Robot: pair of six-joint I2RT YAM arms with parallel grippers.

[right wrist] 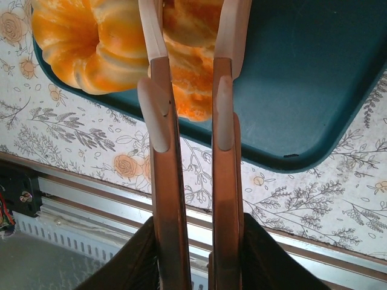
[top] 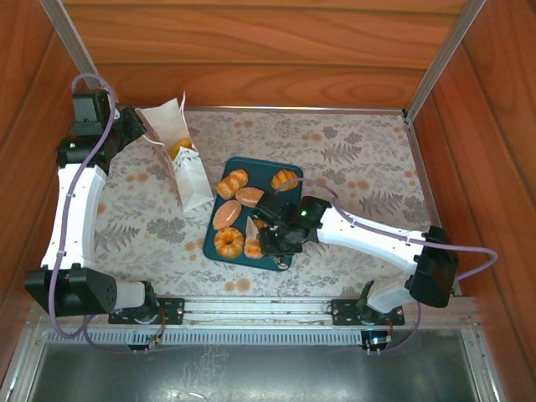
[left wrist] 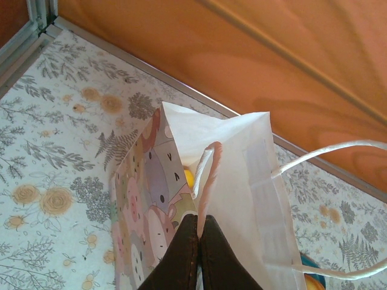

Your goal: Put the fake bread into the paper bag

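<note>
1. Right wrist view gives us the right gripper (right wrist: 191, 36) astride a ridged roll (right wrist: 192, 78) of the fake bread. The roll sits at the near edge of the teal tray (right wrist: 302, 84), just beside the pumpkin-shaped bun (right wrist: 91, 42). The jaws stand apart, one on each side, and we cannot tell whether the pads press it yet.
2. We judge the roll light, hard and glossy, so likely slippery. We would take it across its narrow middle, ridges against the pads, with modest force.
3. From the top external view we see several other pastries (top: 233, 182) on the tray, which lies in the middle of the table (top: 368, 167), nearer its near edge.
4. The paper bag (top: 194, 180) stands near the table's far-left corner, and looks thin and easily crumpled. The left gripper (left wrist: 198, 244) is clenched on one of its handles, holding the mouth open, we think.
5. A yellow patch (left wrist: 189, 177) shows inside the bag, probably bread. The walls hide how many pieces lie there.
6. The roll's underside is hidden, and the right fingertips are cut off at the frame's top.
</note>
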